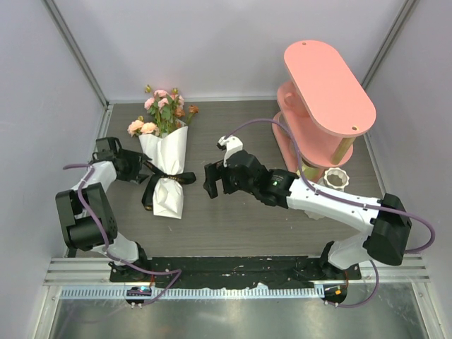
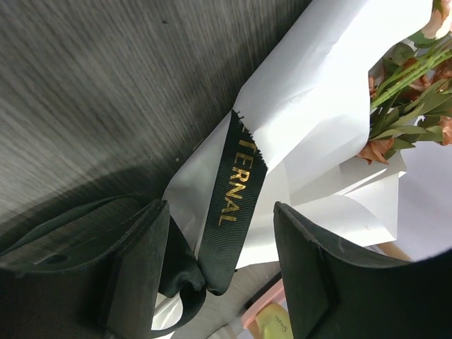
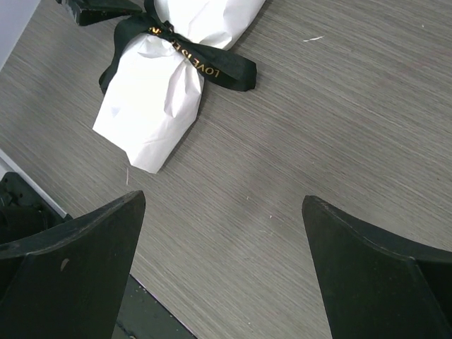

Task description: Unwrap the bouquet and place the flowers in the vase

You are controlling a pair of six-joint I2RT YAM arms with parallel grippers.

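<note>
While the bouquet [image 1: 166, 166] lies tied on the table [image 1: 240, 219], left of centre, left gripper [image 2: 219, 212] straddles a ribbon [image 2: 236, 191] tail, jaws apart, not pinching. Right gripper [image 3: 224, 199] hovers wide open. Untying step, I'd say — next: pinch tail, pull bow loose.

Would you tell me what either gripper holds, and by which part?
Nothing yet: left gripper open around the black ribbon tail; right gripper open, empty.
</note>
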